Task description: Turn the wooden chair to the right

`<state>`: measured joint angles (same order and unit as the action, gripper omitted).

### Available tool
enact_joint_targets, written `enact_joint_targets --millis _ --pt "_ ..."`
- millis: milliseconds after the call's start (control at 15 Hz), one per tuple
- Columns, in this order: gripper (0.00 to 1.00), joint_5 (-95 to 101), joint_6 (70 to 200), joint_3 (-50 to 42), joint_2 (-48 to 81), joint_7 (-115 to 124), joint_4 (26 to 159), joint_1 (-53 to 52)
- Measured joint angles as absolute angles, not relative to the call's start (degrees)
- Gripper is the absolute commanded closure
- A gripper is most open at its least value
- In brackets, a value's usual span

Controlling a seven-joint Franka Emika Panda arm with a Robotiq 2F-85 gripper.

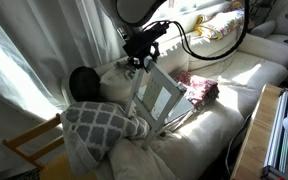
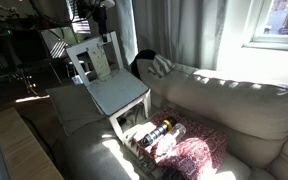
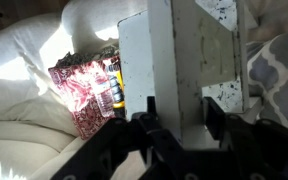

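Your gripper (image 3: 179, 118) is letting go of the back of the wooden chair (image 1: 160, 96), tilted on the sofa (image 1: 236, 72); it looks set down, so finish opening and back away.

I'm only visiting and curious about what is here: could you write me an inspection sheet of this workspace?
Surface: cream sofa, soft, partly sunlit.
Job's things: wooden chair, tilted on the sofa cushions.
Clutter: red patterned cloth, small bottle-like items, grey patterned cushion, round black object.
Grippers: hand opening at the chair's top edge.
Cables: black cable looping from the arm.
Surroundings: curtain, yellow-tan chair frame, window.
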<state>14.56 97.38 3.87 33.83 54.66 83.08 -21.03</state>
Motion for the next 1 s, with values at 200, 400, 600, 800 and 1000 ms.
enact_joint_targets --millis 200,400,600,800,1000 --pt "0.0 12.02 97.39 3.97 32.18 54.41 81.92 -20.77" --pt "0.0 8.98 97.39 4.3 31.13 54.01 81.47 -20.63" --pt "0.0 7.2 97.47 4.45 31.11 53.92 81.47 -20.53" --pt "0.0 6.82 98.21 4.45 30.98 53.24 81.47 -20.28" --pt "0.0 6.82 101.86 4.4 29.27 48.92 82.1 -19.14"
